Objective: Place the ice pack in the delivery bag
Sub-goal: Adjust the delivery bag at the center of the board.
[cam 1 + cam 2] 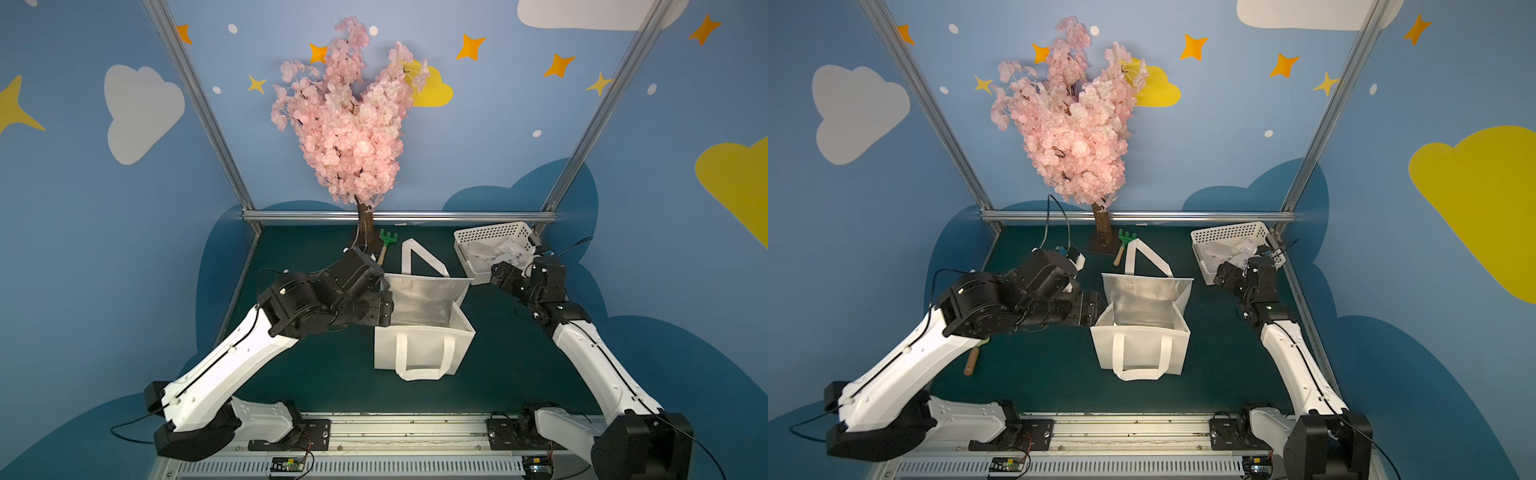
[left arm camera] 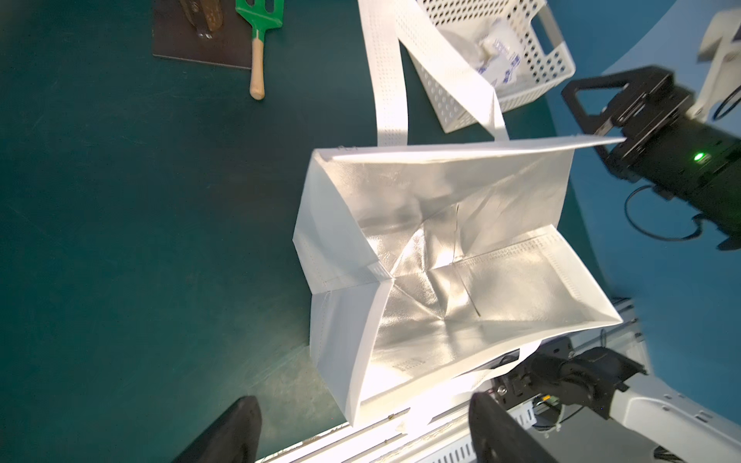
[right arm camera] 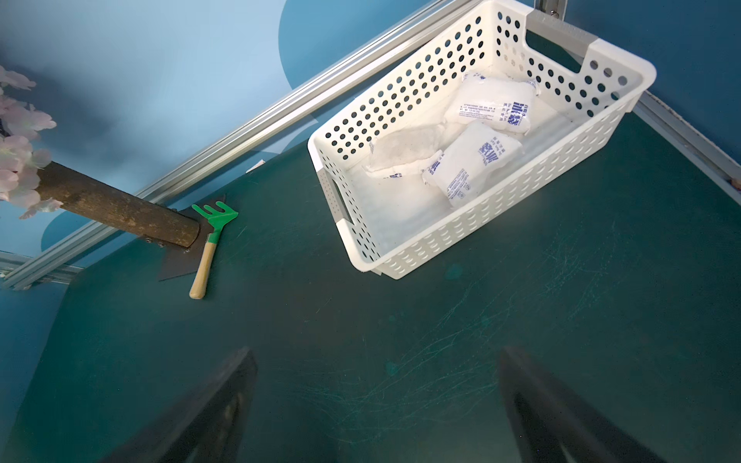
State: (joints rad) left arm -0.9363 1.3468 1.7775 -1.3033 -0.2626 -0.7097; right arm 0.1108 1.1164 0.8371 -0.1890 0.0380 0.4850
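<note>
I find the bag (image 1: 419, 345) upright at the centre of the tabletop (image 1: 311, 382), mouth open, with its flap (image 1: 428, 286) standing along the far side. The left wrist view shows only foil lining (image 2: 441, 224) inside. One handle (image 1: 419, 376) hangs down the near face. The other stands up behind the flap, toward 12 o'clock.

The basket (image 1: 490, 235) sits at 1 o'clock from the bag, in the far right corner. Three ice packs (image 3: 473, 164) lie in it, bunched together toward one end.

Left jaws: wide apart and holding nothing, at the bag's 9 o'clock, just beside its wall. In the wrist view the bag's corner shows between them.

Right jaws: wide apart and holding nothing, over bare tabletop at 2 o'clock from the bag. They are near the basket's near corner and apart from it.

The rake (image 1: 386, 243) lies at 11 o'clock from the bag, beside the base of the tree (image 1: 349, 124).
</note>
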